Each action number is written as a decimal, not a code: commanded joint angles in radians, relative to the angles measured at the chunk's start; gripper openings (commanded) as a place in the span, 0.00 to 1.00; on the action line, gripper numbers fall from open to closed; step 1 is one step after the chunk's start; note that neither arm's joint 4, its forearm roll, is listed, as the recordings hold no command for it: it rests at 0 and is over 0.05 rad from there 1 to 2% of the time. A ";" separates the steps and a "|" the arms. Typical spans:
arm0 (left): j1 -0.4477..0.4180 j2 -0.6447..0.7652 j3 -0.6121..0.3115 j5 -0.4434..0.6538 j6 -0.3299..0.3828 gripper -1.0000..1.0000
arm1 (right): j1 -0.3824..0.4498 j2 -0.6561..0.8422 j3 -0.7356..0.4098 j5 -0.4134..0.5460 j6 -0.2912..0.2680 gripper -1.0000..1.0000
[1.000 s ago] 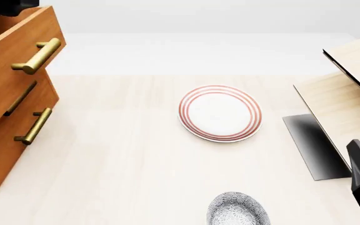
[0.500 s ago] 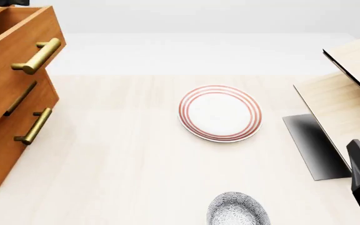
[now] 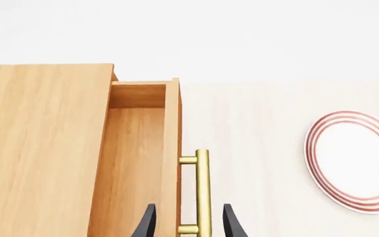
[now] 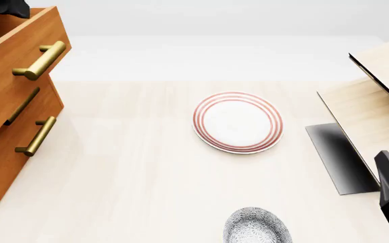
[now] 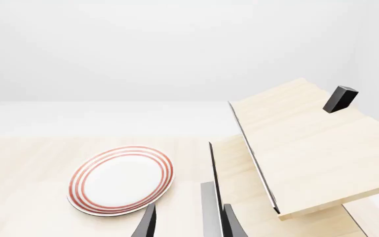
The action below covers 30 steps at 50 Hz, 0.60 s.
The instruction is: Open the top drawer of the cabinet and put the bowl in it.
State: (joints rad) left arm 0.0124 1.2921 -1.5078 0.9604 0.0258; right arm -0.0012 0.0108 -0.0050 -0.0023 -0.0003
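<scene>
We're at the cabinet point(image 4: 8, 111) on the far left of the counter point(image 4: 133, 172), and its top drawer point(image 4: 15, 61) stands pulled out toward the middle, its front face jutting past the two drawers below. From the left wrist we look down into it: pale wood interior point(image 3: 133, 168) open to the air, brass handle point(image 3: 203, 192) running along the front lip. The left gripper point(image 3: 188, 224) hangs above that handle, its dark fingers point(image 3: 148, 224) spread one to each side of the bar, one over the drawer's inside and one over the counter side, gripping nothing. In the front view only a dark bit of that arm shows at the top left corner.

The bowl point(image 4: 257, 226) sits at the near edge of the counter, right of centre, cut off by the bottom of the front view. Between it and the drawer we have a broad stretch of bare counter. The plate point(image 4: 238, 122) lies farther back, mid-counter, well apart from the bowl.

On the right, the pale shelf point(image 4: 377, 106) with its black edge leans in over the counter. The right gripper point(image 5: 188, 222) waits near it, fingers point(image 5: 231, 222) parted and bare; its arm shows dark at the right border, just right of the bowl.
</scene>
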 commanded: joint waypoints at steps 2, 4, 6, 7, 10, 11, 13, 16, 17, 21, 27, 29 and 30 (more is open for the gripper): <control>0.020 0.012 -0.008 0.036 -0.003 1.00 | 0.000 -0.001 0.001 0.000 0.001 1.00; 0.020 0.012 -0.005 0.037 -0.006 1.00 | 0.000 -0.001 0.001 0.000 0.001 1.00; 0.031 0.009 0.000 0.039 -0.001 1.00 | 0.000 -0.002 0.001 0.000 0.000 1.00; 0.029 0.008 0.002 0.039 -0.002 1.00 | 0.000 -0.001 0.001 0.000 0.001 1.00; 0.035 0.005 0.011 0.037 -0.001 1.00 | 0.001 -0.002 0.001 0.000 0.000 1.00; 0.034 0.005 0.018 0.034 -0.006 1.00 | 0.000 -0.002 0.001 0.000 0.000 1.00; 0.038 0.004 0.026 0.031 -0.002 1.00 | 0.000 -0.002 0.001 0.000 0.000 1.00; 0.038 0.006 0.039 0.024 -0.006 1.00 | 0.000 -0.002 0.001 0.000 0.000 1.00; 0.037 0.007 0.042 0.021 -0.008 1.00 | 0.000 -0.002 0.001 0.000 0.000 1.00; 0.033 0.009 0.055 0.010 -0.013 1.00 | 0.000 -0.002 0.001 0.000 0.001 1.00; 0.039 0.012 0.078 -0.006 -0.014 1.00 | 0.000 -0.001 0.001 0.000 0.001 1.00; 0.038 0.010 0.085 -0.012 -0.018 1.00 | 0.000 -0.001 0.001 0.000 0.001 1.00; 0.038 0.010 0.090 -0.015 -0.018 1.00 | 0.000 -0.001 0.001 0.000 0.001 1.00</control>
State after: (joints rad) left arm 0.0467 1.3021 -1.4523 0.9659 0.0139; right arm -0.0012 0.0107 -0.0050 -0.0023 -0.0004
